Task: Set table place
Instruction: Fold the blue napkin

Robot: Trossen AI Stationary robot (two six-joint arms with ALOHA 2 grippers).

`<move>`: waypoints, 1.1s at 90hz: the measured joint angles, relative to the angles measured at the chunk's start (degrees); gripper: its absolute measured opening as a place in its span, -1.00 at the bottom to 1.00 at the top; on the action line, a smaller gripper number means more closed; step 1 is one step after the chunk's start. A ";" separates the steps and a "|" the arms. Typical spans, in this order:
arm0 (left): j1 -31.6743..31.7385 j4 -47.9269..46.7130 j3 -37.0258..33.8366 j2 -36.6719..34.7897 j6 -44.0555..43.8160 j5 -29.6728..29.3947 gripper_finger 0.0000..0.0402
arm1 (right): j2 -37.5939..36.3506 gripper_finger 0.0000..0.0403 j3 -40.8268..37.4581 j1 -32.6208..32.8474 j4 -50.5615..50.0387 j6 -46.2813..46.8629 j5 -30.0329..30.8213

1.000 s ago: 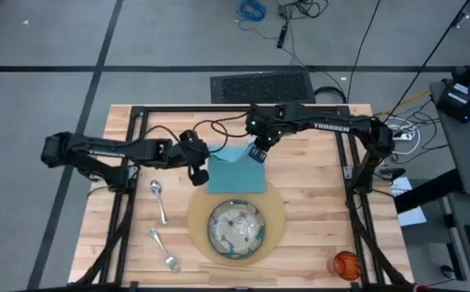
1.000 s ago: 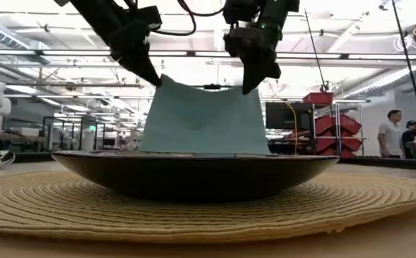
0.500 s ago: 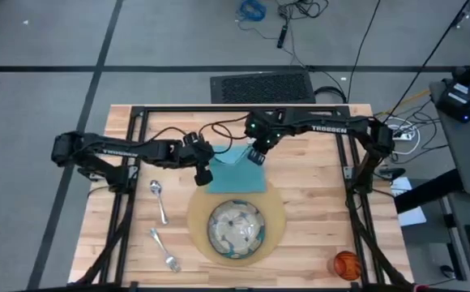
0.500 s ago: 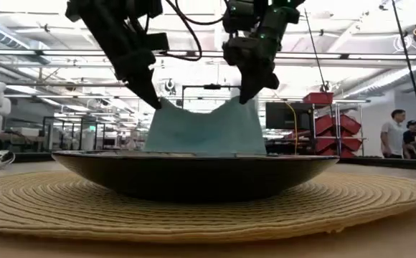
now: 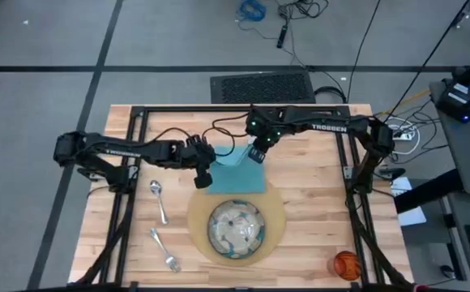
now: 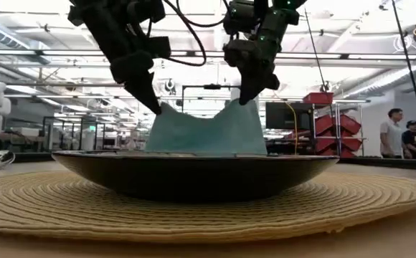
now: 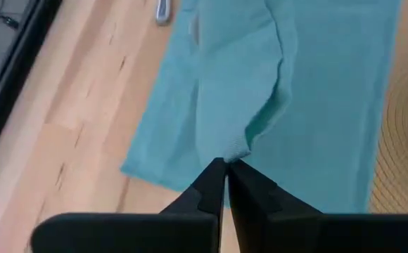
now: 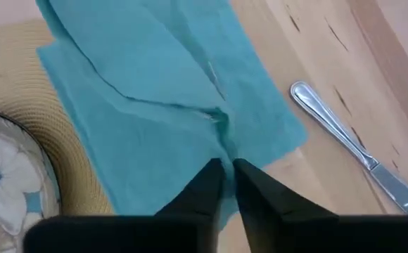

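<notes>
The teal napkin (image 5: 235, 172) lies on the table (image 5: 316, 186) just beyond the round tan placemat (image 5: 277, 221), which carries the speckled dish (image 5: 235, 227). My left gripper (image 5: 205, 175) is shut on the napkin's left side. My right gripper (image 5: 256, 154) is shut on its far right part. In the low view the napkin (image 6: 204, 132) rises to two peaks under the fingers and sags between them, its lower part hidden behind the dish (image 6: 194, 175). My left gripper pinches a raised point of cloth (image 7: 238, 149) at the napkin's left side between its two fingertips, coming from above and the left. The cloth slopes down from the fingers onto the table. My right gripper pinches a raised fold (image 8: 221, 130) at the napkin's far right part, fingers slanting down from the far side. The cloth falls away from them, slack, onto the table and the placemat's edge (image 8: 21, 91).
A spoon (image 5: 160, 199) and a fork (image 5: 164, 250) lie left of the placemat. A knife (image 8: 345, 144) lies on the wood beside the napkin. An orange cup (image 5: 346, 264) stands at the near right corner. People stand in the room beyond.
Both grippers have gone down, still shut on the napkin. Its two held points have sunk, so the cloth stands lower and sags more between them. My left gripper has also shifted a little toward the table's right.
</notes>
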 joint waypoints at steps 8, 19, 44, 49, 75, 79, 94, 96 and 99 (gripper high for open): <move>0.63 -0.07 0.00 -0.04 0.06 -4.35 -0.78 | 0.00 -0.50 0.00 -0.07 -0.03 -1.29 3.58; 2.51 -0.24 0.00 -0.04 -0.22 -9.20 -0.57 | 0.00 -0.25 0.00 -1.55 -0.39 -1.12 6.94; 3.80 -2.92 -0.02 -0.04 -2.22 0.97 -0.40 | 0.00 -0.08 -0.11 -1.39 -8.22 -0.75 0.08; 3.17 -0.72 -0.76 -0.03 -0.79 10.77 -0.40 | -0.02 -0.10 -0.52 -0.17 -8.17 -0.78 -0.79; 1.50 2.27 -2.85 5.70 3.16 18.28 -0.40 | -0.02 -0.24 -1.77 2.88 -7.18 -0.90 -0.83; 1.55 2.81 -2.89 7.10 3.40 18.56 -0.40 | -0.02 -0.25 -1.77 2.93 -7.27 -0.81 -0.86; 1.15 5.43 -2.89 10.99 4.75 17.47 -0.40 | -0.02 -0.26 -1.77 2.82 -7.39 -0.42 -0.79; 0.94 5.98 -2.89 11.14 5.13 16.36 -0.40 | -0.02 -0.26 -1.77 2.82 -7.43 -0.42 -0.77; 0.55 6.63 -2.89 11.17 5.98 15.08 -0.40 | -0.02 -0.26 -1.77 2.82 -7.46 -0.39 -0.79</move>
